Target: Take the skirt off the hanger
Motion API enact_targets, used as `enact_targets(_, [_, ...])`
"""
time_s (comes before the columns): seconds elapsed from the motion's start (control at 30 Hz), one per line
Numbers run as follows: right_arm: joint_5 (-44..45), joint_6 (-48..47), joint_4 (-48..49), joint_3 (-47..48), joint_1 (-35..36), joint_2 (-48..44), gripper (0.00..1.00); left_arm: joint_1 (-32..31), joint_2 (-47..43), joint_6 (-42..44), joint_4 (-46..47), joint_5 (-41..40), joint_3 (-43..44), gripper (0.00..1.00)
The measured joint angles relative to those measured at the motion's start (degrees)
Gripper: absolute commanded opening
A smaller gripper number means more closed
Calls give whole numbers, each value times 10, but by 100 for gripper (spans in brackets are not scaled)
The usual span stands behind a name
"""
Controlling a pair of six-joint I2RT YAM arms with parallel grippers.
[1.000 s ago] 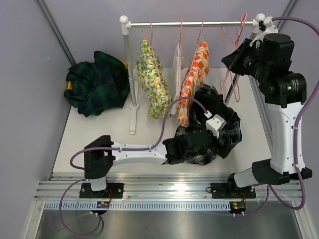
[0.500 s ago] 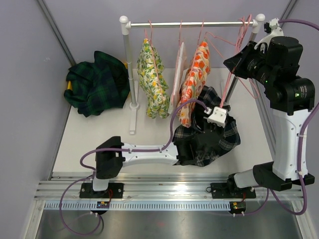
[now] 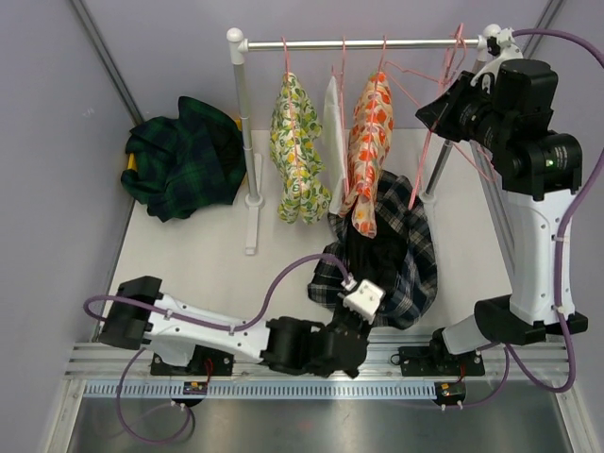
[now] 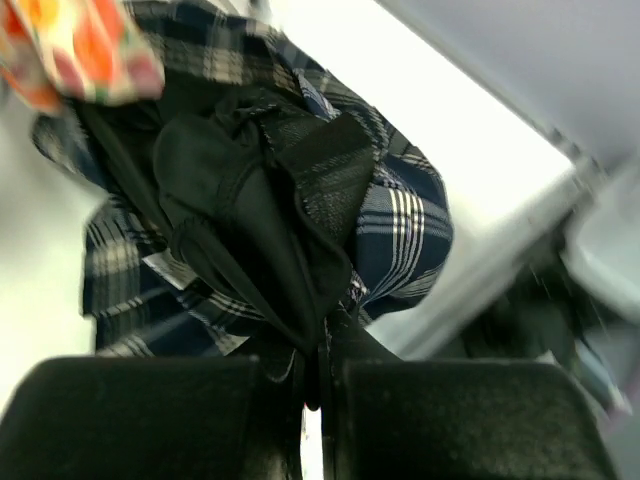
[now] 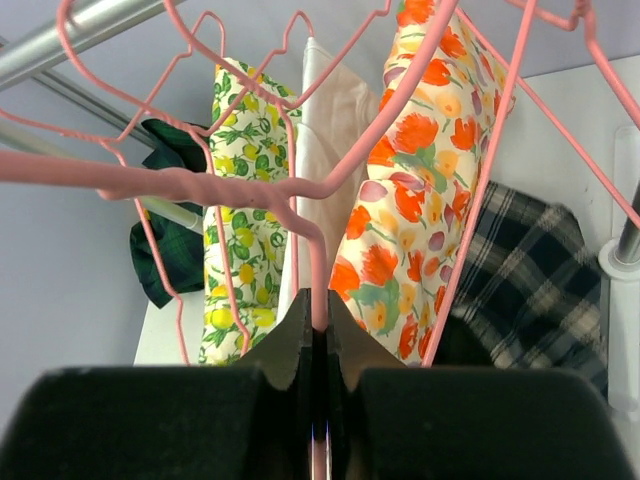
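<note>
Pinching a dark fold of the plaid skirt [image 3: 401, 255], the left gripper [image 4: 318, 372] is in the air by the table's [image 3: 189, 255] near edge, jaws pressed together on cloth. The skirt is lying heaped on the table, running from that gripper away toward the rail [image 3: 377, 43]. The right gripper [image 5: 320, 325] is clamping the pink hanger [image 5: 190, 185] wire, above and behind the heap. Whether cloth is hooked on it is not visible. The left arm is nearer.

Left gripper [image 4: 318, 382] dragged skirt [image 3: 408, 257] toward near edge
</note>
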Motion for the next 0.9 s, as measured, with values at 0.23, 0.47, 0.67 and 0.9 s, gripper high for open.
enact_targets(0.23, [-18, -2, 11, 24, 1, 75, 0, -149, -59, -209, -296, -88, 18, 0])
enact_targets(0.47, [-31, -4, 13, 89, 1, 158, 0, -224, -1, -534, -678, -152, 177, 0])
enact_targets(0.67, [-32, -6, 33, 56, 1, 181, 0, -228, 7, -628, -772, -166, 186, 0])
enact_targets(0.9, [-21, -14, 98, -21, 1, 173, 0, -195, -37, -586, -797, -227, 203, 0])
